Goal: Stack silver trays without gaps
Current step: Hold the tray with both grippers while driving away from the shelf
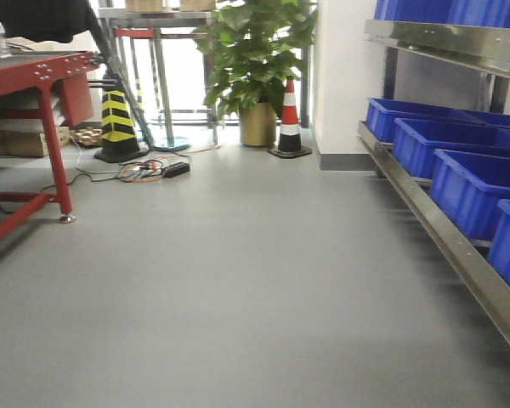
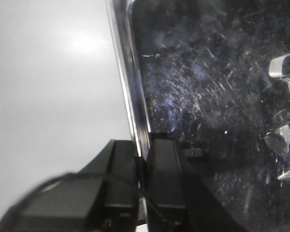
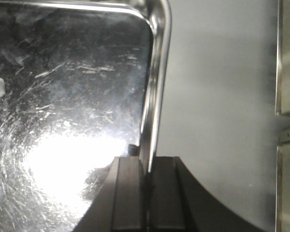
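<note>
Left gripper (image 2: 144,147) and right gripper (image 3: 147,166), both pointing toward 12 o'clock, clench the rim of the shallow scratched silver steel tray (image 2: 208,96) — only the front view shows deep blue plastic bins (image 1: 472,183).

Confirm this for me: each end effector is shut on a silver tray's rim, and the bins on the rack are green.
Wrong on one point: the bins are blue, not green, as the front-facing view shows. The rest stands: the left end effector and the right end effector are each shut on a silver tray rim.
</note>
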You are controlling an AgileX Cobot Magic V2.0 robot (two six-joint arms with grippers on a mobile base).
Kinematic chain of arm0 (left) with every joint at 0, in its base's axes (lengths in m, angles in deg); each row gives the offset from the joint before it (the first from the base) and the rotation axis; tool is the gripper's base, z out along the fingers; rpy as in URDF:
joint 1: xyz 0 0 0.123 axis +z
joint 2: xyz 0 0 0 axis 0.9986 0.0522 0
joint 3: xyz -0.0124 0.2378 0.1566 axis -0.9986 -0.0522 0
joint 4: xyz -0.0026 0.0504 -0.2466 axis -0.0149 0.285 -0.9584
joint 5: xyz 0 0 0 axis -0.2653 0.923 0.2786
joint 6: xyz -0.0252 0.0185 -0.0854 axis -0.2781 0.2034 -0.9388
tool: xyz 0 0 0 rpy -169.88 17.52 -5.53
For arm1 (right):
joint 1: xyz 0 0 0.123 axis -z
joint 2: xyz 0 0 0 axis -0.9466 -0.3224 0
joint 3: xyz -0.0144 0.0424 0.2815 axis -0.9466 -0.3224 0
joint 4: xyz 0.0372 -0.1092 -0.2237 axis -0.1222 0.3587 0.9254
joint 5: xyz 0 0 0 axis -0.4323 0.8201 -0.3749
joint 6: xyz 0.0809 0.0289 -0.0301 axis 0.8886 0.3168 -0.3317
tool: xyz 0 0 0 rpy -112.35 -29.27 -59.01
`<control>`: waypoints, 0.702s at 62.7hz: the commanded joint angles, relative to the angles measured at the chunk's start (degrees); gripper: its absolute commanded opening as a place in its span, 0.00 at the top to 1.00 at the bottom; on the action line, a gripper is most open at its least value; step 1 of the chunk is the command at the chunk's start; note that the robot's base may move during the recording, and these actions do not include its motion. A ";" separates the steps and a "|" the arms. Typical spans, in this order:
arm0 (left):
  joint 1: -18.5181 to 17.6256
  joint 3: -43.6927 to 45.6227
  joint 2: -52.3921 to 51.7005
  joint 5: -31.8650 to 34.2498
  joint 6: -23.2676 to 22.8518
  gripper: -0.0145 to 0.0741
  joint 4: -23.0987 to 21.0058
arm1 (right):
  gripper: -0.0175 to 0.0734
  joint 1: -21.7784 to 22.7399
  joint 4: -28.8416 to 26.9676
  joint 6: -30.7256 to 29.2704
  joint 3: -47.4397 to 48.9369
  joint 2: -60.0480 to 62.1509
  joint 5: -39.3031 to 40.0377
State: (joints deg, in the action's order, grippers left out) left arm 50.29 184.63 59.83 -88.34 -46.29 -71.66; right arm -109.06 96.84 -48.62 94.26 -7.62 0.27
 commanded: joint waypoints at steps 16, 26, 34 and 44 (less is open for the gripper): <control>-1.20 1.79 -2.10 -2.40 1.53 0.89 -5.25 | 0.75 -0.65 -1.81 -0.48 1.98 2.02 -2.07; -1.20 1.79 -2.10 -2.40 1.53 0.89 -5.25 | 0.75 -0.65 -1.81 -0.48 1.98 2.02 -2.07; -1.20 1.79 -2.10 -2.40 1.53 0.89 -5.25 | 0.75 -0.65 -1.81 -0.48 1.98 2.02 -2.07; -1.20 1.79 -2.10 -2.40 1.53 0.89 -5.25 | 0.75 -0.65 -1.81 -0.48 1.98 2.02 -2.07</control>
State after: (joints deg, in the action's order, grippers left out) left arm 50.29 184.63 59.83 -88.34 -46.29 -71.69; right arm -109.06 96.97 -48.62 94.26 -7.62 0.27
